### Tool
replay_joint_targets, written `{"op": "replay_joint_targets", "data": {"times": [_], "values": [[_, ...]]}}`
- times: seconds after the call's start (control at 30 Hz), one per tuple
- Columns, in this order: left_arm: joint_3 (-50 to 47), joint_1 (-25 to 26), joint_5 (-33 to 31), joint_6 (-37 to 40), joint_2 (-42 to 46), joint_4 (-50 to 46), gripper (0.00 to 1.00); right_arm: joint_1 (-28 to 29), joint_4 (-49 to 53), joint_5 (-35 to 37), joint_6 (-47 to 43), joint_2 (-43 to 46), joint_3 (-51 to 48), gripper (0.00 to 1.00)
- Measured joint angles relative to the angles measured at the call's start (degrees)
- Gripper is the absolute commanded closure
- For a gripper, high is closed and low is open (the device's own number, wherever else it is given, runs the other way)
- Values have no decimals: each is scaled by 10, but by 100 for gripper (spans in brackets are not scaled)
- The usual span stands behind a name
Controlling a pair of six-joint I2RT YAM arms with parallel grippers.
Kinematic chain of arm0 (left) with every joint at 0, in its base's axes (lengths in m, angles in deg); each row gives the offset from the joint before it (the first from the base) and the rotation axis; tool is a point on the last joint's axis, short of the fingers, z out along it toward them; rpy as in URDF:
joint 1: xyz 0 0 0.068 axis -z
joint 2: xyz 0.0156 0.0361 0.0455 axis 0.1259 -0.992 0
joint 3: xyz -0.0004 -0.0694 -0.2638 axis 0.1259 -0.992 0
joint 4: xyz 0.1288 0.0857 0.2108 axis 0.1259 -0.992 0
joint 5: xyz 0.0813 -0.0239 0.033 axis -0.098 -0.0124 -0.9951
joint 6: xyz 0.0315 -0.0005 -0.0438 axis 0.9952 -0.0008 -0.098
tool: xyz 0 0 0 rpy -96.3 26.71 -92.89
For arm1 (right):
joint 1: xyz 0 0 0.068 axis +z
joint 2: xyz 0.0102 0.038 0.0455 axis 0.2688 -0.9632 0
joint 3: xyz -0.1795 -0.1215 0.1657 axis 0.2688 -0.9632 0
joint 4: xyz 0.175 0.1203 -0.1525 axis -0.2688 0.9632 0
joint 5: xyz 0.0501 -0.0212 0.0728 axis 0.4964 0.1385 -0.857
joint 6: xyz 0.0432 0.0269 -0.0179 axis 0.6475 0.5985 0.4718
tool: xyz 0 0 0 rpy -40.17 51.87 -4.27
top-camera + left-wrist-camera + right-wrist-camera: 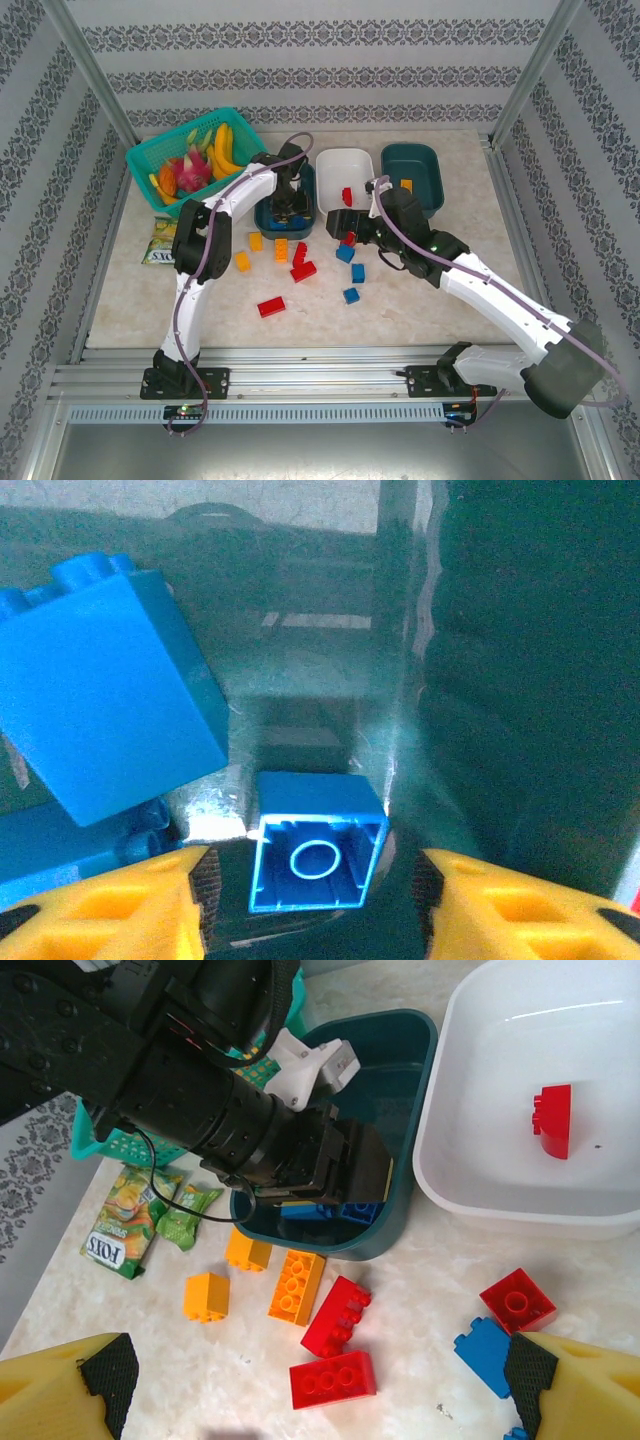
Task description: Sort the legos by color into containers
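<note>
My left gripper (pixel 315 885) hangs inside the left dark teal tray (pixel 268 215), open. A small blue brick (pixel 318 845) lies on the tray floor between the yellow fingers (pixel 110 900), hollow side up, with a gap on each side. A bigger blue brick (pixel 100 710) lies beside it. My right gripper (pixel 318 1375) is open wide over loose bricks: red bricks (pixel 335 1380), an orange brick (pixel 297 1286) and a blue brick (pixel 487 1352). The white tray (pixel 345 165) holds a red brick (pixel 553 1120). The right dark teal tray (pixel 412 160) holds an orange brick (pixel 407 185).
A bright teal mesh basket (pixel 150 155) with toy fruit stands at the back left. A green snack packet (pixel 159 242) lies on the table in front of it. More loose bricks (pixel 271 307) lie in the middle of the table between the arms.
</note>
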Motion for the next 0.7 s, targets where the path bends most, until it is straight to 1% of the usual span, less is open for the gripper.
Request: {"op": "replay_joint_targets", "data": {"times": [0.2,0.3,0.5,0.7], "values": [[0,0,0,-3,17,-3,33,0,14,0,-4,-23,0,5],[-9,0,-3,-7,43,-2,32,0,25,0,-4,-29,2,5],[-91,0,-9,-27,149,12,30,0,44,0,-9,-33,20,5],[-187,0,-9,-57,245,63,30,3,73,0,-13,-33,37,6]]}}
